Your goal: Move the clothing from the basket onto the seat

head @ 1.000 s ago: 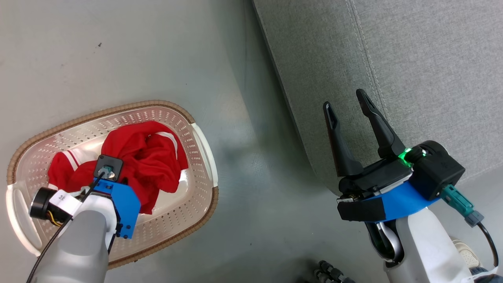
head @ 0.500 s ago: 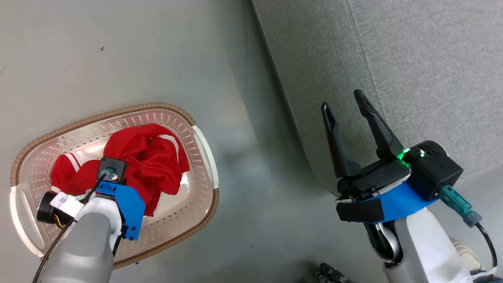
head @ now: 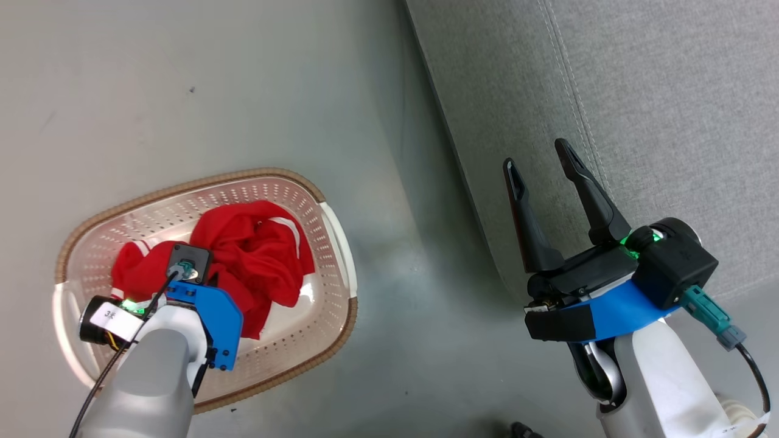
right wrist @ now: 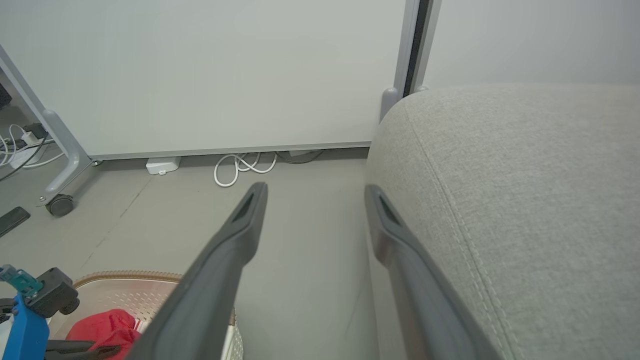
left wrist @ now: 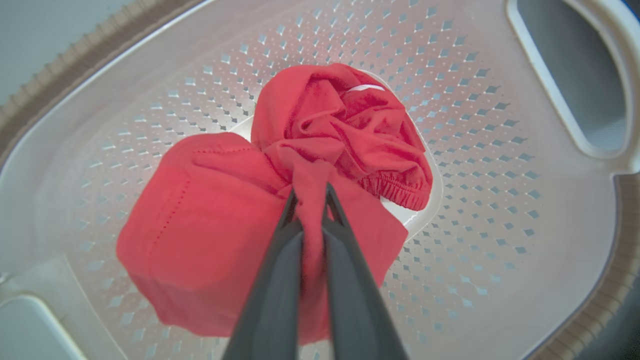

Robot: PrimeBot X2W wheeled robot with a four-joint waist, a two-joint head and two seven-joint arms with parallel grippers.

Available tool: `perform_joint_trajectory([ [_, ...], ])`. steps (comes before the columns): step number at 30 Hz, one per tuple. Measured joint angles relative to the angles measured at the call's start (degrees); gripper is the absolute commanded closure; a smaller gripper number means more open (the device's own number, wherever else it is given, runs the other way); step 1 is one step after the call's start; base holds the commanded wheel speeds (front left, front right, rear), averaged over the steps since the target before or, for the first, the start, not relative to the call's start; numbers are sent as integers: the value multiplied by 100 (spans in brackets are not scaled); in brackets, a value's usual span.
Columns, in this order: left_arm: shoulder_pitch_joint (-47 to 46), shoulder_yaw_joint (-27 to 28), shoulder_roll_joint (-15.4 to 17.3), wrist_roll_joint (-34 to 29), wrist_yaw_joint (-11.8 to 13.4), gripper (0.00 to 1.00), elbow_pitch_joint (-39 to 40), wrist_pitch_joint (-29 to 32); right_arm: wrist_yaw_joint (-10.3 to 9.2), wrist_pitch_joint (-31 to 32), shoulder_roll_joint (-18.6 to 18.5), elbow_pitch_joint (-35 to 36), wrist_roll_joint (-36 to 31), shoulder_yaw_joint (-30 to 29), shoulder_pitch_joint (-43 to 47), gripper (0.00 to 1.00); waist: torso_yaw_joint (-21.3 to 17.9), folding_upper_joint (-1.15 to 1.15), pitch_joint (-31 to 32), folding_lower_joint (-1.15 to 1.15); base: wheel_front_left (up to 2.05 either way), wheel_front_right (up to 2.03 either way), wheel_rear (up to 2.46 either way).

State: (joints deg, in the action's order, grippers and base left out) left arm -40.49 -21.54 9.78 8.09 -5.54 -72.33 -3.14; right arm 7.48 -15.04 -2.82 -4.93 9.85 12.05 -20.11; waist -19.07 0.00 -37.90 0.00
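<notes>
The cream perforated basket [head: 243, 174] stands on the floor at the lower left. Bunched red clothing [head: 261, 255] lies in it, with white trim showing on the jersey. In the left wrist view my left gripper [left wrist: 310, 192] is shut on a fold of the red fabric, between a smooth red mound [left wrist: 200, 215] and the crumpled shorts [left wrist: 350, 125] with their elastic waistband. The basket wall [left wrist: 450, 75] surrounds them. My right gripper [head: 536, 154] is open and holds nothing, at the front edge of the grey seat [head: 639, 91]. From the right wrist, the gripper [right wrist: 315, 189] points along the seat [right wrist: 525, 200].
Bare grey floor [head: 395, 304] separates the basket from the seat. The right wrist view shows a pale wall panel, a coiled white cable [right wrist: 240, 167] at its foot, and a wheeled stand leg [right wrist: 60, 205] at left. The basket's rim [right wrist: 125, 276] appears at lower left.
The whole head view has shifted, so the camera moved. My left gripper stays down in the basket at the red clothing. The right gripper stays open beside the seat.
</notes>
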Motion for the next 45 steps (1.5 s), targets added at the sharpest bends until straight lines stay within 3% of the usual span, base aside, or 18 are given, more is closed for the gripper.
perform_joint_trajectory([
  [15, 322, -111, -452, 307, -112, 100, 4, -558, 0, 0, 3, -365, -226, -248, 274, 0, 547, 0, 1196, -1, 0, 0, 0],
  [23, 512, -497, -647, 401, -168, 100, 268, -802, 0, 0, 3, -591, -322, -386, 639, 0, 879, 0, 2036, -1, 0, 0, 0],
  [33, 777, -1589, -690, 1288, -188, 100, 1599, -566, 0, 0, 2, -747, -324, -455, 1143, 0, 1226, 0, 2937, -2, 0, 0, 0],
  [45, 451, -2268, -695, 1870, -188, 100, 2711, -186, 0, 0, 2, -845, -326, -425, 1413, 0, 1468, 0, 3519, -2, 0, 0, 0],
])
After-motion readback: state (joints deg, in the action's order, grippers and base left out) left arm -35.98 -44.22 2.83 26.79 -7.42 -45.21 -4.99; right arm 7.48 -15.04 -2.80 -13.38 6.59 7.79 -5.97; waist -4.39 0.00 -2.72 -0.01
